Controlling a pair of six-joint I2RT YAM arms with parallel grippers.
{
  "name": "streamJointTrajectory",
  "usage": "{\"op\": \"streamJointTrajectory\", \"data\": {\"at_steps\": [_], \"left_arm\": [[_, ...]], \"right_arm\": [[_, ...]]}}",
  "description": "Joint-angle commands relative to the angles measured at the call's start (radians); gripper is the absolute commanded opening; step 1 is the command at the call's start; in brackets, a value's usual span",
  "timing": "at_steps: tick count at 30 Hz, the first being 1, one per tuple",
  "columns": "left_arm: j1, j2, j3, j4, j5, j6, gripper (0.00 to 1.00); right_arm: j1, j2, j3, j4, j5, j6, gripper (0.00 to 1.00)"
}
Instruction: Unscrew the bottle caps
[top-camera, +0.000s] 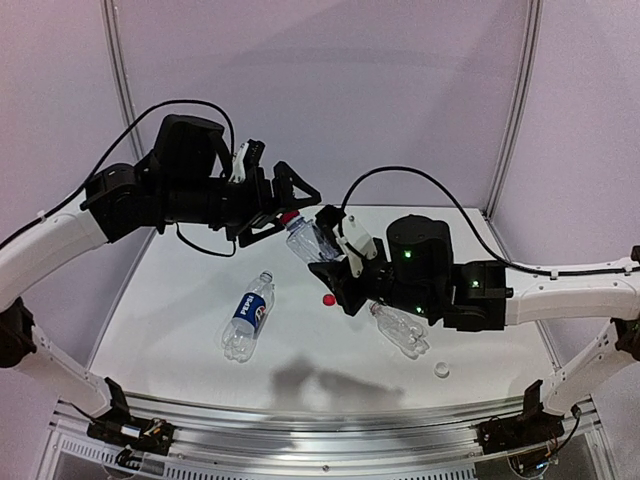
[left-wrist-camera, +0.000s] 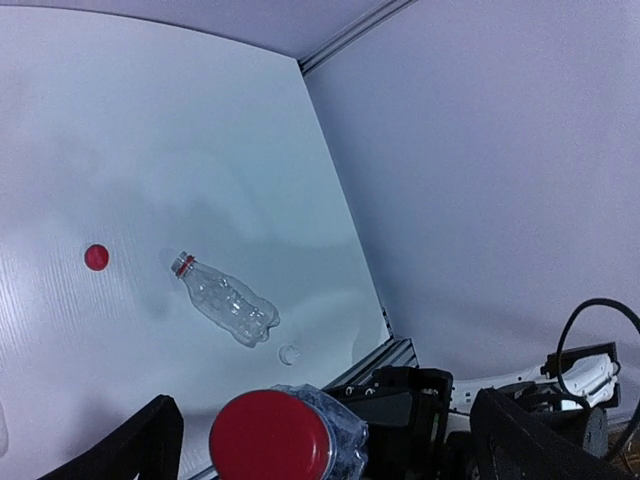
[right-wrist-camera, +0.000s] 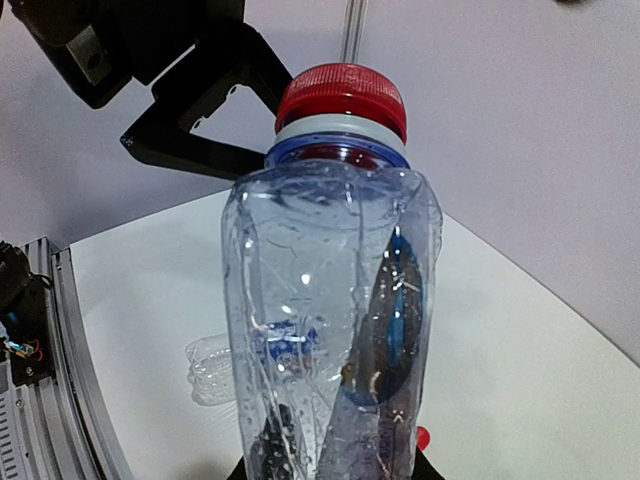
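Observation:
My right gripper (top-camera: 335, 258) is shut on an unlabelled clear bottle (top-camera: 308, 240) and holds it tilted above the table, neck toward the left arm. The bottle fills the right wrist view (right-wrist-camera: 330, 300), with a red cap (right-wrist-camera: 341, 98) still on it. My left gripper (top-camera: 285, 210) is open, and this cap (top-camera: 290, 216) sits between its jaws with gaps on both sides in the left wrist view (left-wrist-camera: 272, 437). The Pepsi bottle (top-camera: 248, 315) lies left of centre. A second clear bottle (top-camera: 400, 330), uncapped, lies under the right arm.
A loose red cap (top-camera: 329, 299) lies mid-table and also shows in the left wrist view (left-wrist-camera: 96, 257). A whitish cap (top-camera: 441, 369) lies near the front right, beside the lying bottle (left-wrist-camera: 225, 305). White walls enclose the table at the back and sides.

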Motion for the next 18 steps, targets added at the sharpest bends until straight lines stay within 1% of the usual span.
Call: {"op": "streamJointTrajectory", "data": {"at_steps": [1, 5, 7, 11, 15, 18], "left_arm": [[0.02, -0.088, -0.096, 0.133, 0.046, 0.083, 0.99], [0.043, -0.15, -0.233, 0.31, 0.152, 0.103, 0.99], [0.045, -0.166, -0.265, 0.366, 0.195, 0.126, 0.97], [0.042, -0.161, -0.262, 0.418, 0.257, 0.164, 0.93], [0.037, -0.137, -0.236, 0.454, 0.297, 0.171, 0.86], [0.03, -0.11, -0.214, 0.46, 0.322, 0.173, 0.76]], "right_arm": [[-0.002, -0.084, -0.069, 0.076, -0.038, 0.077, 0.0], [-0.004, -0.159, -0.154, 0.18, -0.126, 0.134, 0.0], [-0.004, -0.185, -0.192, 0.237, -0.169, 0.165, 0.0], [-0.006, -0.196, -0.218, 0.294, -0.236, 0.215, 0.0], [-0.005, -0.18, -0.204, 0.3, -0.27, 0.23, 0.0], [-0.005, -0.174, -0.194, 0.299, -0.278, 0.23, 0.0]]}}
